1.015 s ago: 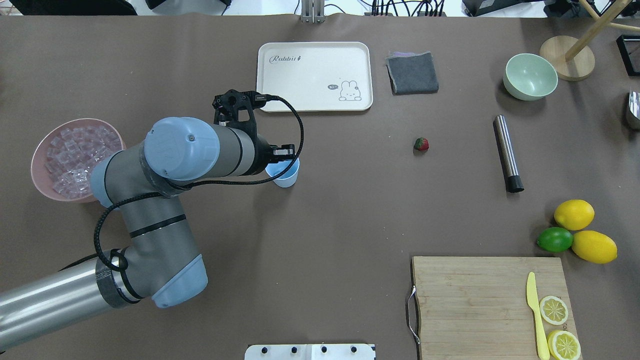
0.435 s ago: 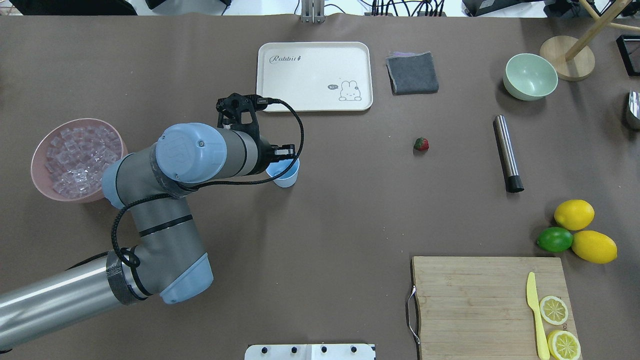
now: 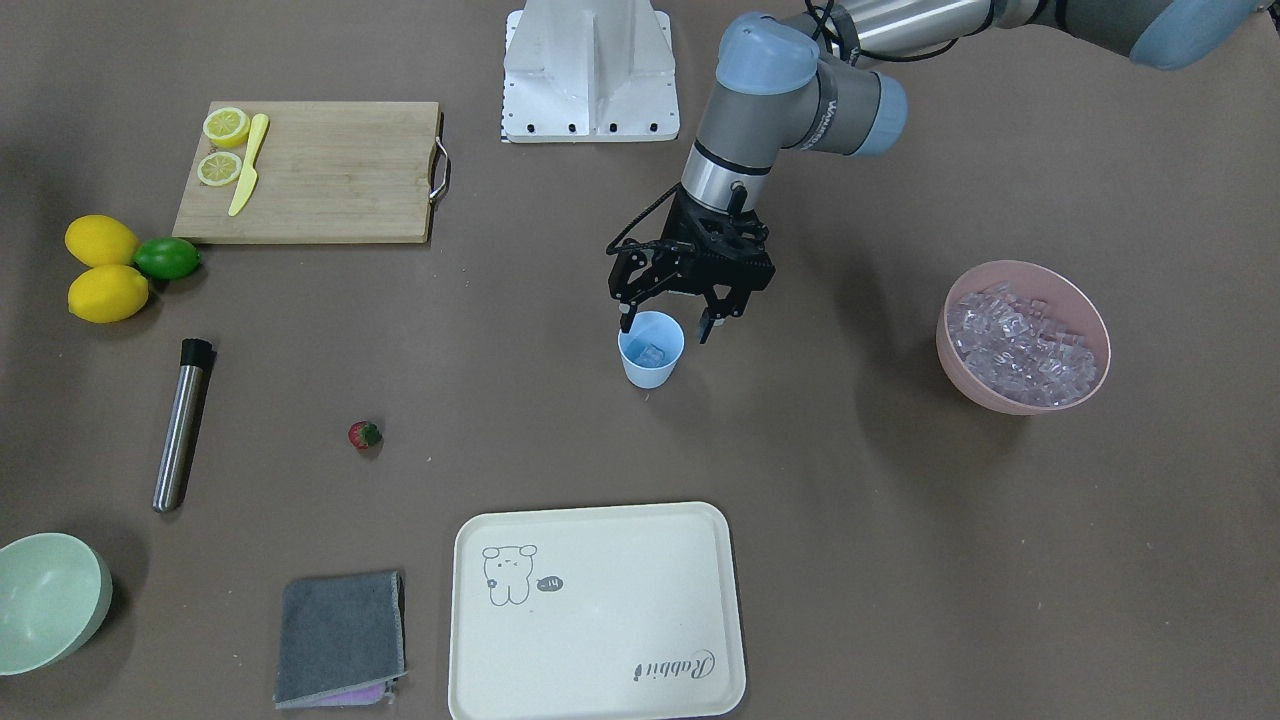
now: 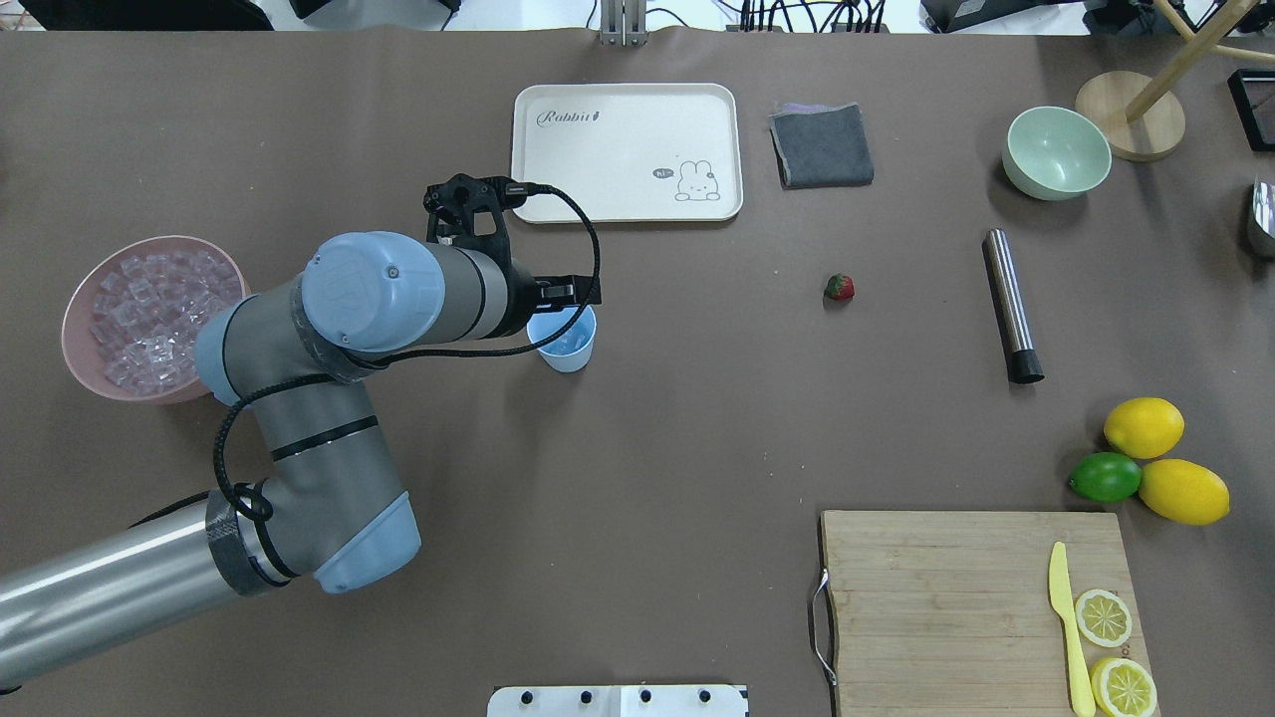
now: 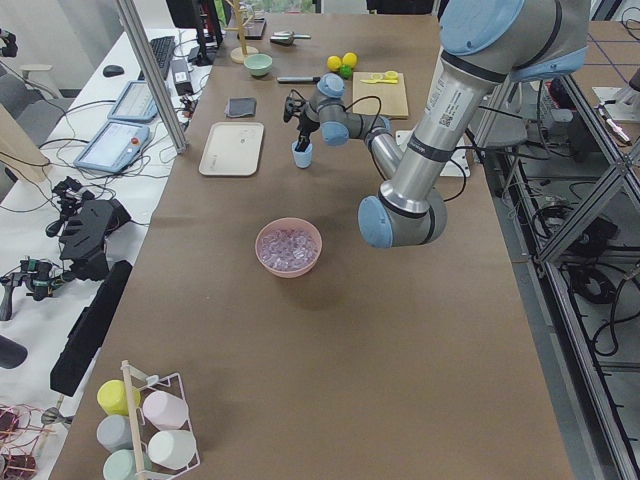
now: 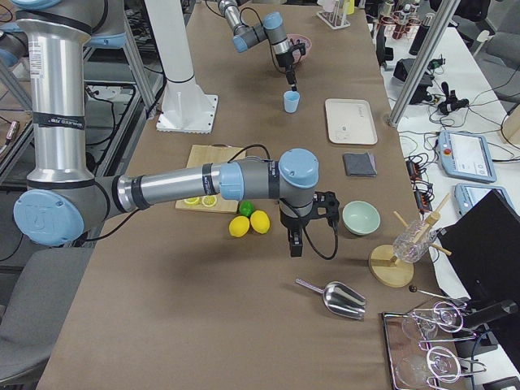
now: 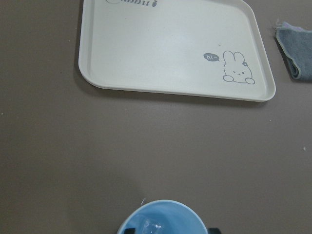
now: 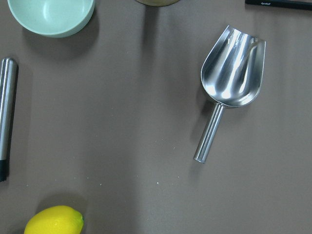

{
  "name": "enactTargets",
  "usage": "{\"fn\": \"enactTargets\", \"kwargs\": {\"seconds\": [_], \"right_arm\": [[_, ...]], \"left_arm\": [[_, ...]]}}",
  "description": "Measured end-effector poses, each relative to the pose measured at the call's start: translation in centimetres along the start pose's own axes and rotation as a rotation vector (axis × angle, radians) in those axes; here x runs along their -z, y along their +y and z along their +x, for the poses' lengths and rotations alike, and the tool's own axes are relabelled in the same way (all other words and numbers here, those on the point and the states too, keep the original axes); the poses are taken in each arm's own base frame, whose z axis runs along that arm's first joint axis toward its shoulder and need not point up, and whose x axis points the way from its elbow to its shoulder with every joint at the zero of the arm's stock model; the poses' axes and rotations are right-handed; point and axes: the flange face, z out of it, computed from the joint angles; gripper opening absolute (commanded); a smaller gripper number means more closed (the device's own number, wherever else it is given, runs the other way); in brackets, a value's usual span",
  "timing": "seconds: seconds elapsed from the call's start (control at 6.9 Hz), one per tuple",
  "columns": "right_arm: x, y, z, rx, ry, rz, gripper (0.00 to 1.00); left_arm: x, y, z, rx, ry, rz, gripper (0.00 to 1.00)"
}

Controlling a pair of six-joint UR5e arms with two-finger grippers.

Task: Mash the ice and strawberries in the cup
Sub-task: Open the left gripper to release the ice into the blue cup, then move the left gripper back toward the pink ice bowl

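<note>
The light-blue cup [image 3: 651, 362] stands upright mid-table, with one clear ice cube [image 3: 651, 353] inside it. The cup also shows in the overhead view [image 4: 568, 345] and at the bottom of the left wrist view [image 7: 163, 219]. My left gripper [image 3: 665, 326] hangs open and empty just above the cup's rim, one finger on each side. More ice [image 3: 1020, 335] fills the pink bowl [image 3: 990, 395]. The strawberry [image 3: 364, 434] lies alone on the table [image 4: 840, 287], far from the cup. My right gripper [image 6: 294, 244] shows only in the exterior right view, near the lemons; it is open.
A steel cylinder [image 4: 1011, 304] lies beyond the strawberry. A cream tray [image 4: 628, 149], a grey cloth [image 4: 822, 146] and a pale-green bowl [image 4: 1056, 151] sit at the far side. Lemons and a lime [image 4: 1106, 477] lie by the cutting board [image 4: 946, 597]. A metal scoop [image 8: 233, 73] lies under the right wrist.
My left wrist has shifted slightly toward the far side and uncovers more of the cup. The cup, the strawberry and the bowl have not moved.
</note>
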Motion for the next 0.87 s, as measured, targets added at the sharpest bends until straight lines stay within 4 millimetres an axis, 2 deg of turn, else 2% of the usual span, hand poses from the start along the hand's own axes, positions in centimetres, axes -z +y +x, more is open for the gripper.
{"fn": "enactTargets", "kwargs": {"seconds": [0.14,0.29,0.43,0.58,0.72,0.87], "right_arm": [[0.1,0.0,-0.1,0.001,0.000,0.001,1.00],[0.1,-0.1,-0.1,0.003,0.000,0.003,1.00],[0.1,-0.1,-0.1,0.004,0.000,0.004,1.00],[0.2,-0.2,-0.2,0.005,0.001,0.005,1.00],[0.2,-0.2,-0.2,0.005,0.002,0.005,1.00],[0.2,-0.2,-0.2,0.006,0.003,0.006,1.00]], "left_arm": [[1.4,-2.5,-1.3,-0.005,-0.024,-0.017,0.97],[3.7,-5.3,-3.1,-0.039,-0.071,-0.043,0.97],[6.5,-7.5,-5.8,-0.105,-0.141,-0.067,0.97],[8.8,-9.1,-9.7,-0.148,-0.208,-0.096,0.97],[10.4,-10.2,-14.7,-0.133,-0.258,-0.132,0.97],[11.7,-10.3,-20.2,-0.090,-0.307,-0.163,0.97]]}}
